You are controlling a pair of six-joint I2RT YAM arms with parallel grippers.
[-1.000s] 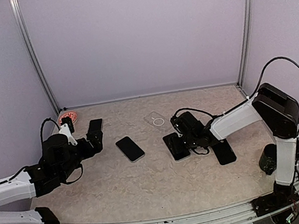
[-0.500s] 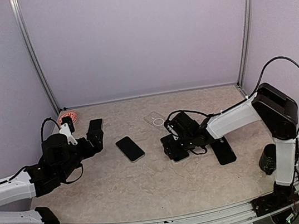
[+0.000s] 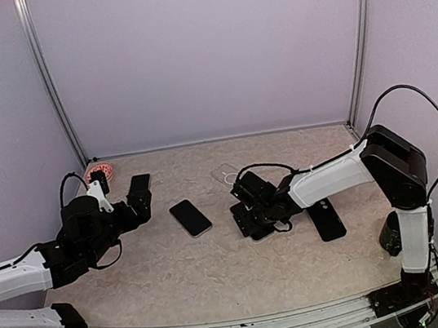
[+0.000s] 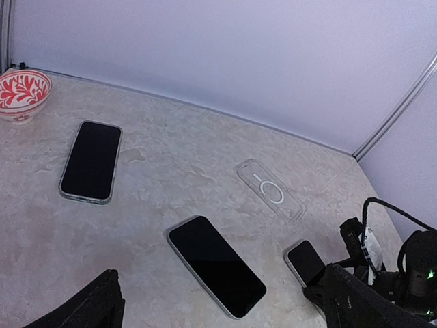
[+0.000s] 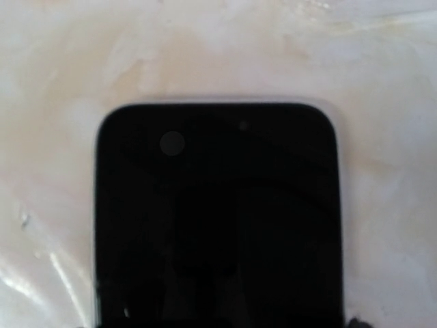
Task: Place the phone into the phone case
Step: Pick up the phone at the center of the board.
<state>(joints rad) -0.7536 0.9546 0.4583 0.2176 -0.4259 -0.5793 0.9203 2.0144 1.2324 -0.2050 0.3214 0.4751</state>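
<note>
The step in hand looks like the pick-up: the right claw [image 3: 248, 214] sits low over the phone [image 3: 253, 226], which lies flat and screen-up on the desk [image 3: 220, 283] just on the near side of the clear phone case [image 3: 232, 177]. The right wrist view is filled by the phone's top end with pale desk around it and no fingers in sight. This claw is spread, but I cannot tell whether it touches the phone at all. The phone case is empty, lying flat, and nothing rests against it.

The left claw [image 3: 137, 203] hangs well to the left of the phone case with its fingers [image 4: 95, 307] spread wide and nothing between them. It seems to be waiting.

Next, the right claw likely needs a firm hold across the phone's long edges. A flat, thin slab on a smooth desk gives little to bite on, so one edge may have to be tipped up first. Then comes a short carry back to the phone case, squaring the phone's outline to the rim and pressing it down until it seats.

Other phones could be mistaken for the target: a second phone [image 3: 190, 218] lies left of the phone case and a third phone [image 3: 327, 220] right of it.
</note>
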